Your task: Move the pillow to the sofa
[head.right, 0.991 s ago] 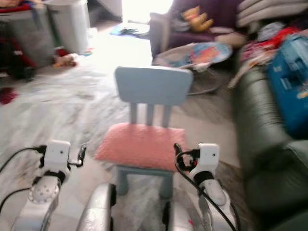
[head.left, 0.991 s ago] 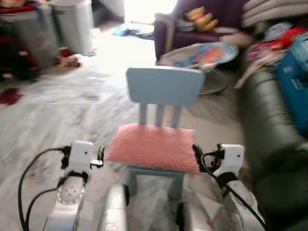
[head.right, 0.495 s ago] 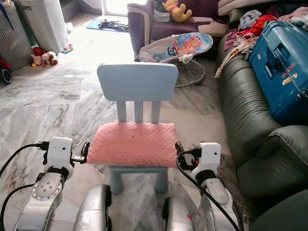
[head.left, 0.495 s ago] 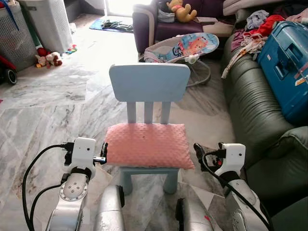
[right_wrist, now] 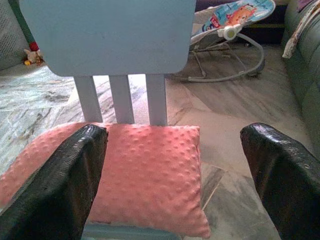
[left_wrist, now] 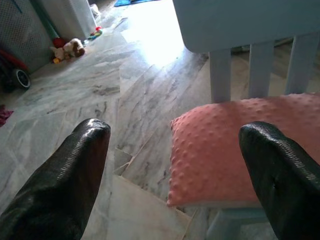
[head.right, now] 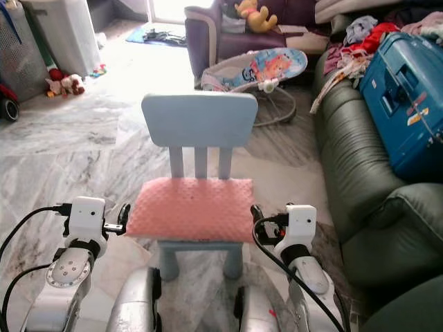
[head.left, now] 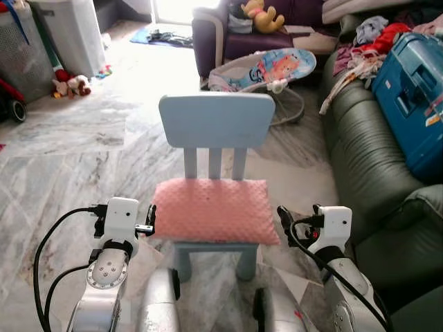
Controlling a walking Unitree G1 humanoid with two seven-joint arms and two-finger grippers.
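**Soft pillow on a child's chair, flanked by two open grippers**

At the lower left of the left eye view the left gripper point(head.left: 147, 228) is held just beside the left edge of the pillow point(head.left: 213, 209), not touching it. In the left wrist view its two black fingers point(left_wrist: 65, 185) are spread wide with nothing between them, and the pillow's near corner lies ahead of the gap.

In the middle of the frame the pink, dimpled pillow lies flat on the seat of a small pale blue chair point(head.left: 217, 121), overhanging the seat on both sides. It is judged to be light, soft and easily squashed, with a nubbly cover that should give the fingers some purchase. Because it is limp, it can be expected to sag or fold if pinched at one corner only. A hold on the two opposite side edges, one by each gripper, with the fingers closed well over the overhanging margin, is judged the surest. The chair is light too and might be dragged along if the pillow catches on it.

At the lower right the right gripper point(head.left: 282, 216) is placed just beside the pillow's right edge, its fingers point(right_wrist: 50, 185) likewise wide apart and empty. Along the right edge of the frame the dark green sofa point(head.left: 374, 166) is seen, partly loaded with a blue suitcase point(head.left: 414, 97) and clothes.
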